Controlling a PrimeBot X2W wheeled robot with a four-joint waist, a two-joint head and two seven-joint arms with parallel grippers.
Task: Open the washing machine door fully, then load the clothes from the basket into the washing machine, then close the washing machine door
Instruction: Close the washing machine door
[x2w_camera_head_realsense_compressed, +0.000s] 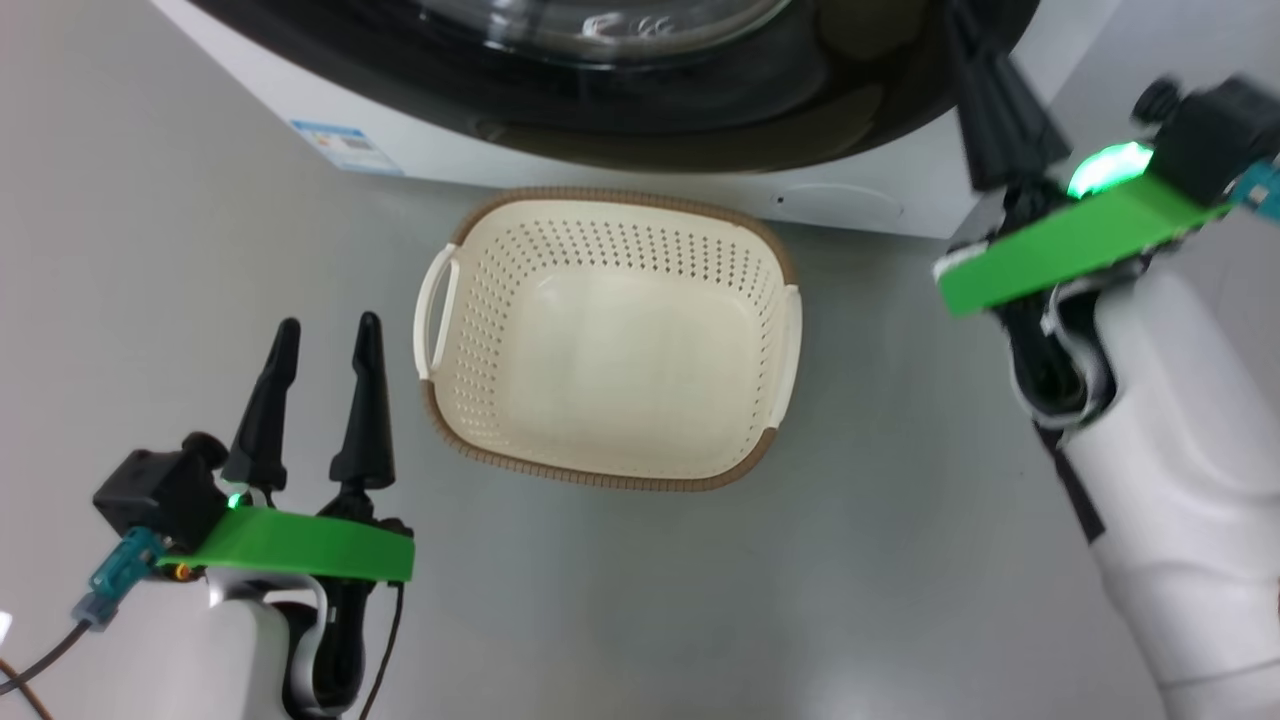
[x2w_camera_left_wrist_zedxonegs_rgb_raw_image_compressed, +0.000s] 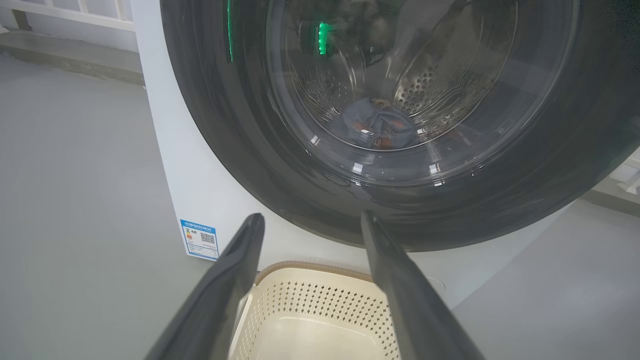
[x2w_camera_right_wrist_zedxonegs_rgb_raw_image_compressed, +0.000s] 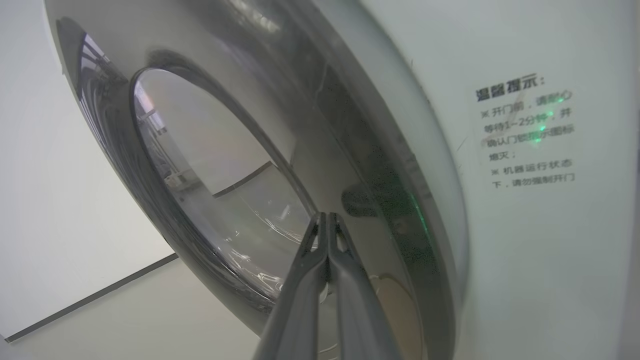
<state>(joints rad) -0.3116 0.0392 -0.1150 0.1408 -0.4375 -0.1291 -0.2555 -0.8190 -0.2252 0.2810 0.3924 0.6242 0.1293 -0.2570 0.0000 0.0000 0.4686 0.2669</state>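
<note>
The washing machine door (x2w_camera_head_realsense_compressed: 700, 130), along the top of the head view, looked swung to against the washing machine (x2w_camera_head_realsense_compressed: 450, 150), and through its glass, mid-frame in the left wrist view, the clothes (x2w_camera_left_wrist_zedxonegs_rgb_raw_image_compressed: 377, 127) lay in the drum. The basket (x2w_camera_head_realsense_compressed: 600, 478) sat empty at the head view's centre. The closing step seemed in hand; the next move probably called for opening the right gripper and backing it away from the door. The right gripper (x2w_camera_right_wrist_zedxonegs_rgb_raw_image_compressed: 327, 220), fingers pressed together and holding nothing, pointed at the glossy rim; contact was unclear. The left gripper (x2w_camera_head_realsense_compressed: 328, 322), lower left, stood wide apart and empty.
</note>
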